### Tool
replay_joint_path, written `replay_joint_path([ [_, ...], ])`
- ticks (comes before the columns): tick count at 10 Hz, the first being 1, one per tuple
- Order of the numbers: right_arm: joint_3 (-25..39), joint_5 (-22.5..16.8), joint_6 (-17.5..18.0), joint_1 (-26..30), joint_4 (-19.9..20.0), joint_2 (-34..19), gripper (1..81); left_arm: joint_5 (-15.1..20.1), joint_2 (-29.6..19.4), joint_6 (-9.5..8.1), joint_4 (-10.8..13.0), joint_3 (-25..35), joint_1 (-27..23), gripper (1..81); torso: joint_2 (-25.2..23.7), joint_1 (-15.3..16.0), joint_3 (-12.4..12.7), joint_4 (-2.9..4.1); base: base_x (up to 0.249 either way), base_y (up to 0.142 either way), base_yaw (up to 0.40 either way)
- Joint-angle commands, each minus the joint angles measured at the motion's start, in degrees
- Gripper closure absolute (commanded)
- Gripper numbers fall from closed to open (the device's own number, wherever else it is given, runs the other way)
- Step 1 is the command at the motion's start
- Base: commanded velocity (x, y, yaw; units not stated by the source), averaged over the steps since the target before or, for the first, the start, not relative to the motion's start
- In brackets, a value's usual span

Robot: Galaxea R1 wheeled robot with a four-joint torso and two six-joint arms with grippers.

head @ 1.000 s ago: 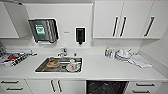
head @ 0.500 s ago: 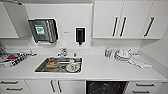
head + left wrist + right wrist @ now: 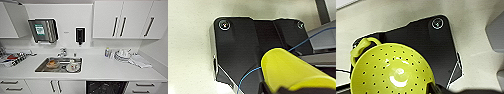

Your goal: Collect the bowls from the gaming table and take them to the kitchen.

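Head view, unchanged over the last second: kitchen's white worktop [image 3: 100, 68], steel sink [image 3: 59, 65] holding dishes. Right wrist view: perforated yellow-green plastic bowl [image 3: 392, 72] close by. Jaws' state cannot be told

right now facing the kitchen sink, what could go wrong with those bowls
The sink already holds dishes, so anything added could knock or tip against them. In the right wrist view the yellow-green perforated bowl sits close at the wrist, but the grip on it is hidden, so it might slip. The stacked plates and bottle crowd the countertop to the right.
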Motion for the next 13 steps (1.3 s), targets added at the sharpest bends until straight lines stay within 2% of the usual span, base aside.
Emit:
replay_joint_path([
  [1,9.6,-1.9,0.3,2.2,0.8,-7.0,81.1,1.6,-6.0,-0.05,0.1,7.9,-1.7,81.1,0.0,0.0,0.0,0.00,0.000,0.000,0.000],
  [4,11.2,-2.0,0.3,2.4,1.2,-8.2,81.1,1.0,-8.8,-0.67,0.0,11.9,-2.2,81.1,0.0,0.0,0.0,0.00,0.000,0.000,0.000],
  [5,11.5,-1.9,0.3,2.5,1.2,-8.3,81.1,0.9,-10.3,-1.46,0.0,13.8,-2.9,81.1,0.0,0.0,-1.9,0.00,0.000,0.000,0.000],
  [7,11.7,-1.9,0.3,2.8,1.2,-8.3,81.1,1.0,-16.0,-3.03,0.1,22.4,-4.5,81.1,0.0,0.0,-4.2,0.00,0.000,0.000,0.000],
  [9,12.2,-1.8,0.3,3.1,1.2,-8.3,81.1,1.0,-21.8,-3.30,-0.1,30.5,-6.4,81.1,0.0,0.0,-6.7,0.00,0.000,0.000,0.000],
  [13,12.7,-1.8,0.3,3.4,1.2,-8.3,81.1,1.4,-30.0,-5.85,0.0,40.0,-11.6,81.1,0.0,0.0,-12.1,0.00,0.000,0.000,0.000],
])
